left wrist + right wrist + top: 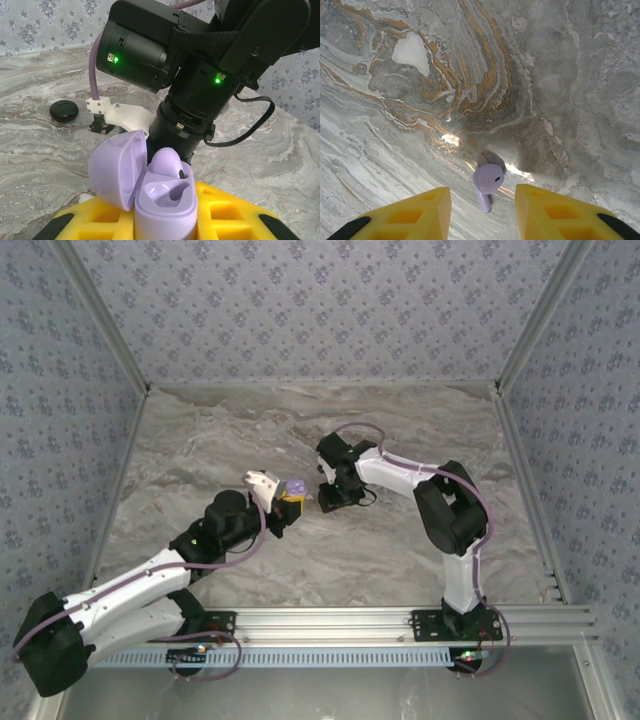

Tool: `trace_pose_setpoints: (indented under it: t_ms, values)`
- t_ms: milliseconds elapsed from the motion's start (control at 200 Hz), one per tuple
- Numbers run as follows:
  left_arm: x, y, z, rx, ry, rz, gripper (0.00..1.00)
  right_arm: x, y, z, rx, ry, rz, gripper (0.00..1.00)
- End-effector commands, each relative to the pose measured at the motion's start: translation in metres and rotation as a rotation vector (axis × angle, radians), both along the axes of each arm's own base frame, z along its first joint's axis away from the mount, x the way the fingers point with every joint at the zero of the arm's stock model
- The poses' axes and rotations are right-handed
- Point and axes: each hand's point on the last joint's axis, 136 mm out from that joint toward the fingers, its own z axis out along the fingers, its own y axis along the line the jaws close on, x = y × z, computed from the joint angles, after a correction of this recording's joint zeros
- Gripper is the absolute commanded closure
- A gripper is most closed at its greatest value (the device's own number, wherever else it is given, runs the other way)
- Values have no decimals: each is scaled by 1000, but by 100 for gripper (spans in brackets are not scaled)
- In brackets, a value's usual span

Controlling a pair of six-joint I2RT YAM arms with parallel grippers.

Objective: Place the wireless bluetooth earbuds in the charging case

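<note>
My left gripper [165,222] is shut on the lilac charging case [165,205], its yellow fingers [225,217] clamping the base from both sides. The case's lid [117,167] is hinged open to the left. One lilac earbud [167,162] sits in the far socket and the near socket is hollow. Seen from above, the case [293,486] is held just left of my right gripper [330,498]. In the right wrist view a second lilac earbud [488,182] lies on the marble, stem toward me. It lies between the open yellow fingers of my right gripper [482,212], which do not touch it.
A black round puck [64,110] lies on the marble table [200,440] behind the case, to the left. The right arm [200,65] looms close behind the case. Patterned walls [320,300] enclose the table, and an aluminium rail [330,620] runs along its near edge.
</note>
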Motion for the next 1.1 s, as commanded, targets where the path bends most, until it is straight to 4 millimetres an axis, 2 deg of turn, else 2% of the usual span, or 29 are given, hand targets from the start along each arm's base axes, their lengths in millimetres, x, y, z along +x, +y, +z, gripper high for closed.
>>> trace_pose_setpoints:
  t_ms: [0,560,1099]
  values:
    - [0,-5,16,-42,-24,-11,77,-4,2,-3,-14,34,26,61]
    - [0,-4,15,-38,-22,-9,77,-6,8,-12,-29,61,42,63]
    - [0,-3,14,-36,-24,-6,77,-9,4,-27,-103,71,56,65]
